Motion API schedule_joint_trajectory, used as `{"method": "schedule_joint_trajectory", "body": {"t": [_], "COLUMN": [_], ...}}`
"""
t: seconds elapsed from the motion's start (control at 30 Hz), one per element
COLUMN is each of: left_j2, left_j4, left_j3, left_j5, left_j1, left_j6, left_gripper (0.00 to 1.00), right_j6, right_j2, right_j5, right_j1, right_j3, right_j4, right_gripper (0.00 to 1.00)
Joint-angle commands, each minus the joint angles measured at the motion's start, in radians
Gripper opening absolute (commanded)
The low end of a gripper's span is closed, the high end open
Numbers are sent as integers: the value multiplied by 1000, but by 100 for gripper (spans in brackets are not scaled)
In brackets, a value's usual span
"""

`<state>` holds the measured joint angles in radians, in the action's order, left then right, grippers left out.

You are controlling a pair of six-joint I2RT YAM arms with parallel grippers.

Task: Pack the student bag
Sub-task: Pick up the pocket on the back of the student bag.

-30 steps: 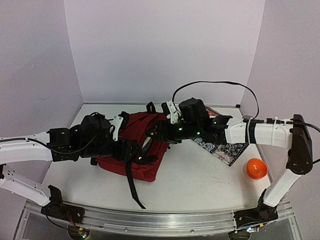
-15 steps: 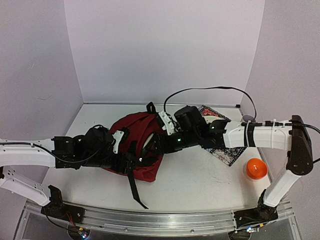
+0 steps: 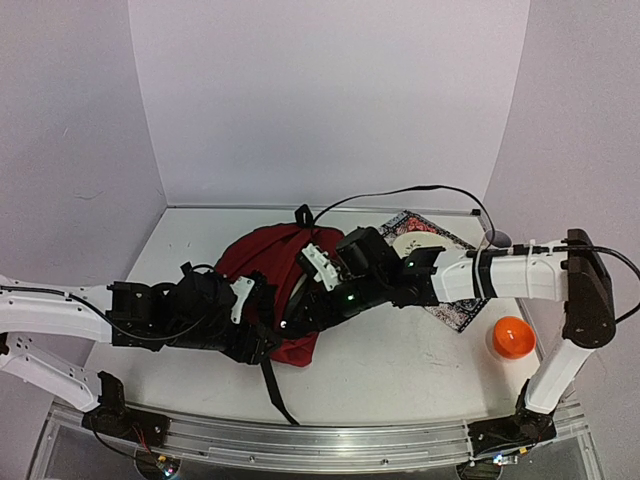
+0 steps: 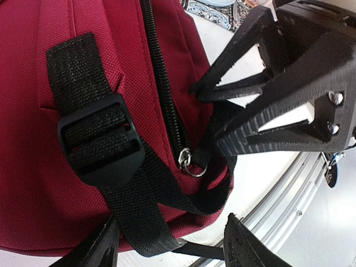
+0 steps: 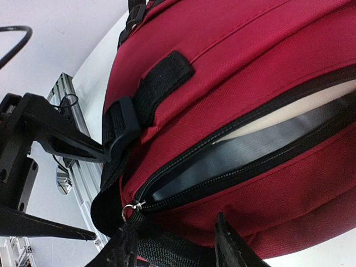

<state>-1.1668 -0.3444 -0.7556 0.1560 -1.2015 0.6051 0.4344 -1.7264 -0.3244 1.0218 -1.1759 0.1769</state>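
The student bag (image 3: 268,262) is a dark red backpack lying mid-table, its black straps trailing toward the front edge. Its main zipper (image 5: 233,167) gapes, showing a dark grey flat item and something white inside. The zipper's metal ring (image 5: 129,208) sits at the bag's near corner. My right gripper (image 5: 175,250) is open, its fingers straddling that corner's fabric and black webbing just below the ring. My left gripper (image 4: 169,250) is open around the lower edge of the bag, a black strap (image 4: 133,211) between its fingers. A buckle (image 4: 100,146) lies above it. Both grippers almost meet.
A patterned dark cloth (image 3: 455,305) lies right of the bag with a white disc (image 3: 415,243) on it. An orange ball (image 3: 511,337) sits near the right arm's base. The metal rail (image 3: 320,440) runs along the front edge. A black cable (image 3: 400,192) arches over the right arm.
Both arms have slid toward the bag's near end and the front edge. The bag has stayed in about the same place. The right gripper's fingers have drawn closer together.
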Motion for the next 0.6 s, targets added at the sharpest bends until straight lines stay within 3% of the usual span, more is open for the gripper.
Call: {"method": "schedule_joint_trajectory", "body": {"t": [0.0,0.13,0.33,0.43,0.57], "left_j2": [58,75,51,20,-25], "left_j4": [-30,-31,-29,-30,-28], "left_j3": [0,-29,-58,-73,-98], "left_j5": [41,75,138,150,142], "left_j1": [-7,-7,-6,-6,-6], "left_j6": [29,55,115,118,123], "left_gripper": [66,70,74,75,76], "right_j6": [-38,-49,-63,-69,-90], "right_j2": [5,8,4,4,5], "right_j5": [9,24,5,-17,-41], "right_j1": [16,16,18,18,29], "right_j3": [-32,-28,-34,-35,-38], "right_j4": [-45,-51,-52,-51,-53], "right_gripper": [39,29,23,23,30]}}
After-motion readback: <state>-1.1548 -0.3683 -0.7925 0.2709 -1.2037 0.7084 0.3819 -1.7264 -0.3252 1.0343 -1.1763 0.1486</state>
